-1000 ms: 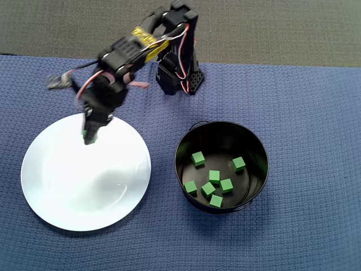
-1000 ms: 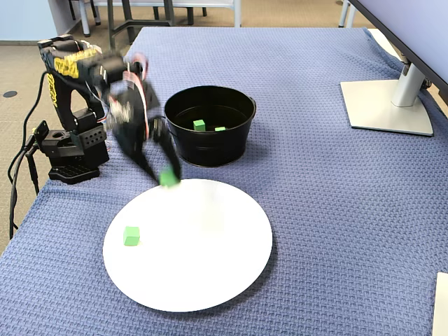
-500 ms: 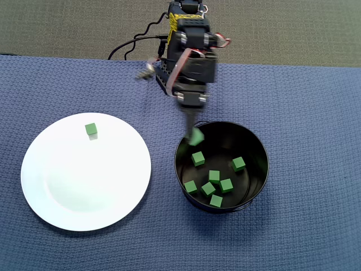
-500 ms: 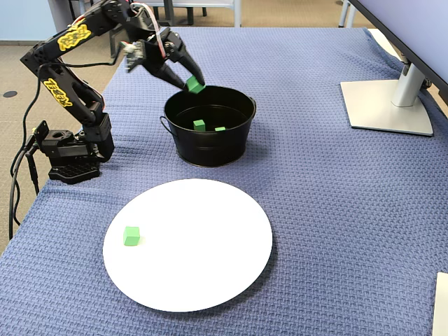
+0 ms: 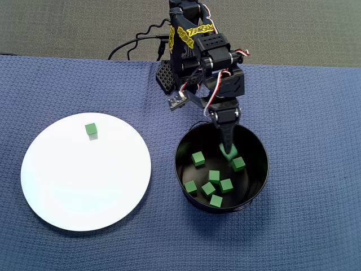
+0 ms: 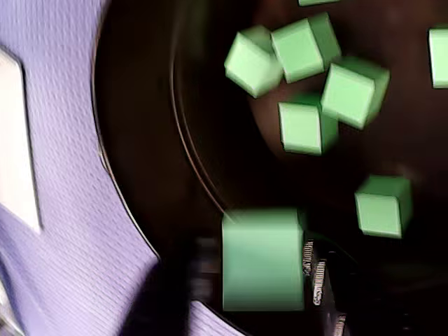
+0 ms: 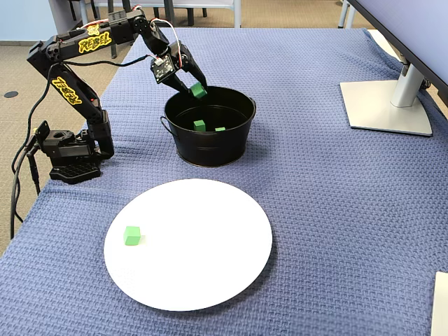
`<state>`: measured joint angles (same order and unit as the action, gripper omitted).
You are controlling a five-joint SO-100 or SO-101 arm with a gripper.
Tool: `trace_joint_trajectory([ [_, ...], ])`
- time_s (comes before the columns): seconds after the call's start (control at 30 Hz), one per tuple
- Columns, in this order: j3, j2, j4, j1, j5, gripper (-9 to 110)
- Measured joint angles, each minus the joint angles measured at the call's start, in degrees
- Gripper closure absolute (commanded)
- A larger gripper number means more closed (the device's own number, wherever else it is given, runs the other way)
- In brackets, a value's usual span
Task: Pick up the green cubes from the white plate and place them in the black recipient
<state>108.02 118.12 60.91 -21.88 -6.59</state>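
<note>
You've got bright green cubes [image 5: 214,175] vs. the glossy black recipient [image 5: 256,189], inside black too. One more green cube [image 5: 91,130] sits on the plain white plate [image 5: 67,192], no pattern. Cloth [image 5: 304,113] under everything is blue w/ a fine waffle weave; it looks more violet in the wrist view. Arm [image 7: 73,91] is black w/ yellow lettering plus red & white wires. Monitor stand [image 7: 388,105] is light grey.
</note>
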Motion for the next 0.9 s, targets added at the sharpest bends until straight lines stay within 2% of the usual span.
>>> trace_joint_trajectory([
  [0.17,0.0,0.0,0.0,0.09,2.99,69],
  [0.33,-2.99,2.72,4.48,4.39,12.3,71],
  [0.57,-8.53,5.62,5.27,28.65,29.44,74],
  [0.77,1.32,0.62,-6.15,49.04,48.25,77],
  [0.9,7.03,-4.13,-14.5,56.43,61.0,77],
])
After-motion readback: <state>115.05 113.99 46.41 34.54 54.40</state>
